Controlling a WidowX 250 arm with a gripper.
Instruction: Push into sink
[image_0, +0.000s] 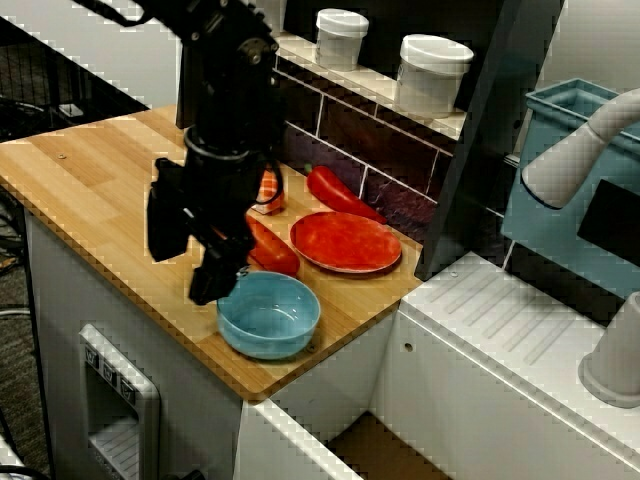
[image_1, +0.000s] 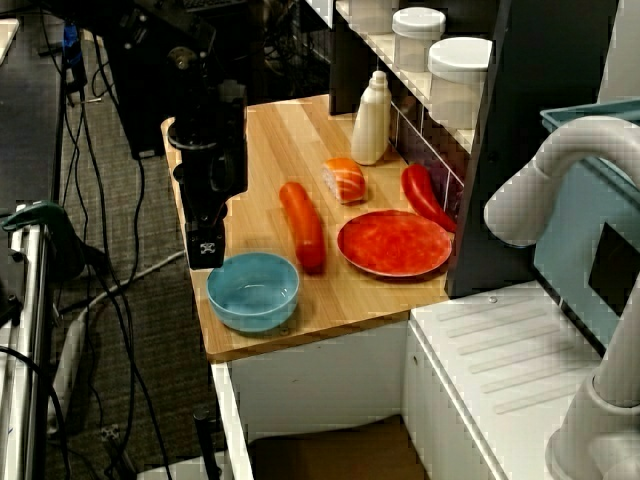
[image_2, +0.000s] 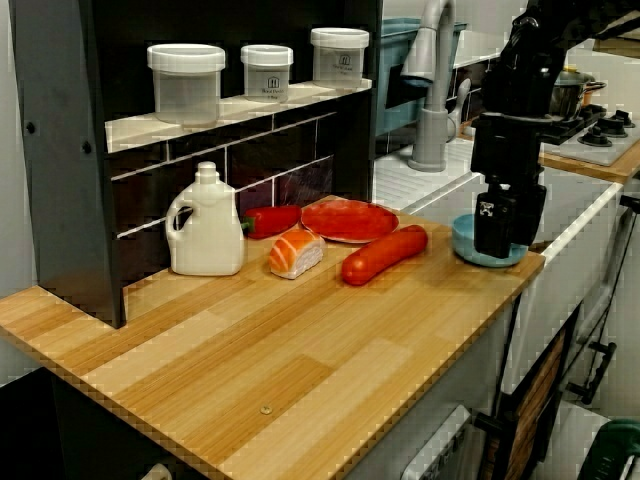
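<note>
Black tool (image_1: 206, 250) is set low against the far rim of the round blue plastic bowl (image_1: 253, 290), presumably to shove it off the wooden surface (image_1: 270, 150). Fingers are spread wide. White-walled sink (image_1: 330, 455) is seen below the surface edge, near the bowl.

My black arm reaches down from above, wrist nearly vertical, my hand (image_1: 206, 250) pointing straight downward with fingers spread wide.
</note>
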